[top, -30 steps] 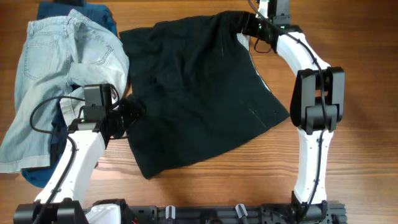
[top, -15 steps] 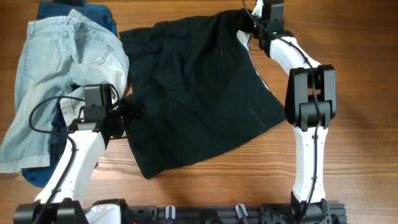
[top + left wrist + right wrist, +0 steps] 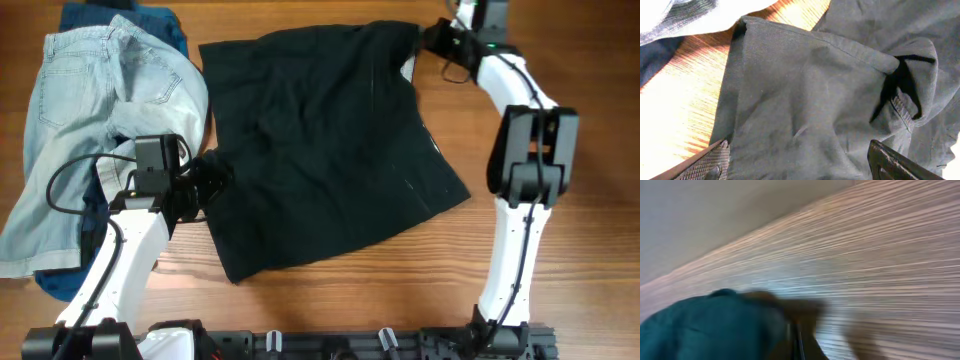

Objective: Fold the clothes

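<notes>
The black shorts [image 3: 320,150] lie spread over the middle of the table, with a sliver of pale lining [image 3: 406,68] showing at their top right. My right gripper [image 3: 432,38] is at that far right corner, jaws shut on the cloth. The right wrist view is blurred, with dark fabric [image 3: 715,325] beside the closed right gripper [image 3: 797,345]. My left gripper [image 3: 215,182] stands open at the shorts' left edge. In the left wrist view its fingers [image 3: 710,162] straddle wrinkled fabric [image 3: 805,90] without pinching it.
Light-blue denim [image 3: 100,100] is heaped at the left, over my left arm's side. A dark-blue piece [image 3: 150,18] peeks out behind it and another dark-blue bit [image 3: 60,280] below. Bare wooden table [image 3: 560,280] lies to the right and front.
My right gripper closed on the shorts' far right corner and pulled it to the right, stretching the top edge. The left arm stayed put.
</notes>
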